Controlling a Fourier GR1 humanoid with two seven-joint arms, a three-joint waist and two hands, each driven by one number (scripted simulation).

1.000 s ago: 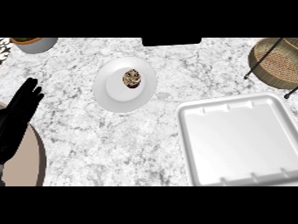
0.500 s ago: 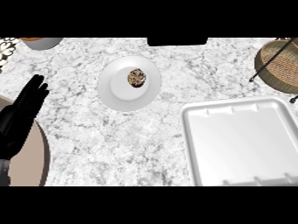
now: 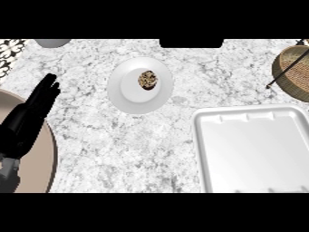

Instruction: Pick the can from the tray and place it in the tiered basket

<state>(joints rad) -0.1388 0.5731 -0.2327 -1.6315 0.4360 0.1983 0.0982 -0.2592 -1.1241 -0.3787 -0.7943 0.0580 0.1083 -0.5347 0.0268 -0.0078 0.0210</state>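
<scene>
The tray (image 3: pixel 257 149) and basket (image 3: pixel 302 72) have shifted right for us, while our left hand (image 3: pixel 30 115) rests with fingers straight.

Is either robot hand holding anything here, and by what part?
Nothing is held. The left robot hand rests open at the left edge; the right is out of view.

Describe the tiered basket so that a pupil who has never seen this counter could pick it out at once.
Start from the big white tray at the lower right of the marbled counter. Go up past the tray's far right corner to the picture's right edge: there stands the tiered basket. Alone among white things, it is brown, woven and held in thin dark wire.
</scene>
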